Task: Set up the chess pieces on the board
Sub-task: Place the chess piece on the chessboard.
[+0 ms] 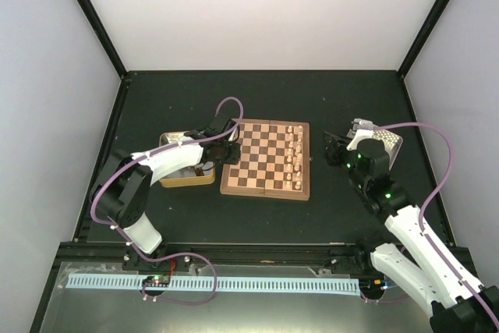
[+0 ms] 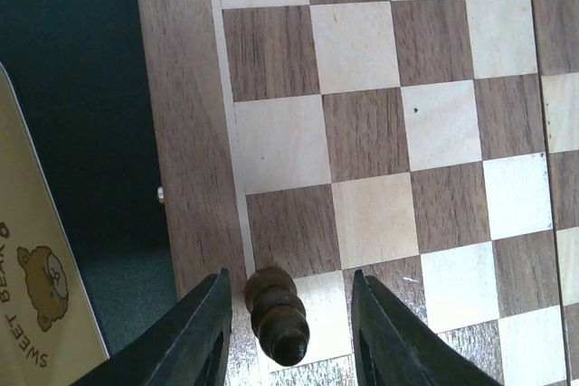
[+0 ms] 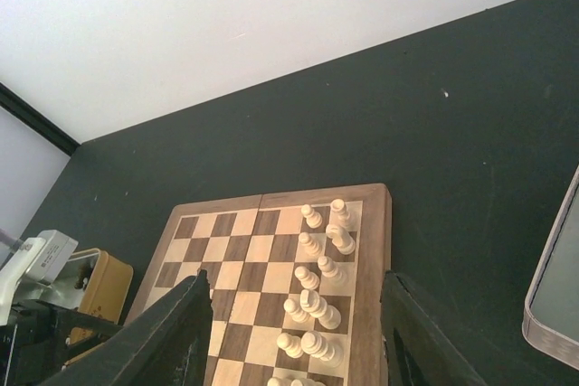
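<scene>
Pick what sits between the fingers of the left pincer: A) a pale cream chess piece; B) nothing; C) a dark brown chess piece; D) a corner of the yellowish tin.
C: the left wrist view shows a dark brown chess piece inside the open left pincer, a gap on each side, at the edge of the board.

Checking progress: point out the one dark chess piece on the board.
The dark brown piece at the board's left edge, between the left tool's open fingers. Every other piece on the board is pale cream, lined up along the right side.
</scene>
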Tool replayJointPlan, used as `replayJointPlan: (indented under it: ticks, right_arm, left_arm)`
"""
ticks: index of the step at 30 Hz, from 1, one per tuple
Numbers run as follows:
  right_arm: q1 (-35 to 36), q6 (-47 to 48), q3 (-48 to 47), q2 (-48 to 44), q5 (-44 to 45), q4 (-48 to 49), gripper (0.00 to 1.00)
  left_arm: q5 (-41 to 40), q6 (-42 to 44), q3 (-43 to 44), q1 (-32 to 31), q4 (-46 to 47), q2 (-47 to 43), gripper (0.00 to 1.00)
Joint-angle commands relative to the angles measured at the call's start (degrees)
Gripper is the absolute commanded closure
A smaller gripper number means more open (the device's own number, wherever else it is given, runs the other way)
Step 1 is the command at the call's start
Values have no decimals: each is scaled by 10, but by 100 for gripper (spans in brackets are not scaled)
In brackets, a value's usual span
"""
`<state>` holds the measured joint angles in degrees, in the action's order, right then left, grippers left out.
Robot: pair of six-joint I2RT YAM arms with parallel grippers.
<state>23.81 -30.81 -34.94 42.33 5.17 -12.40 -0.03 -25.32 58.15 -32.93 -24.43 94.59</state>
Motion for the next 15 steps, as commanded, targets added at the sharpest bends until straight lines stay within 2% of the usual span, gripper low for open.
replayJointPlan:
  ticks: [1, 6, 15]
  right_arm:
    - [3, -3, 5, 1, -5, 13, 47]
    - [3, -3, 7, -2, -3, 10, 47]
    - [3, -1, 8, -6, -3, 10, 47]
  left_arm:
    - [11, 4, 24, -4, -3, 3, 64]
    - [21, 2, 27, -4, 2, 8, 75]
    - [3, 6, 39, -5, 6, 21, 87]
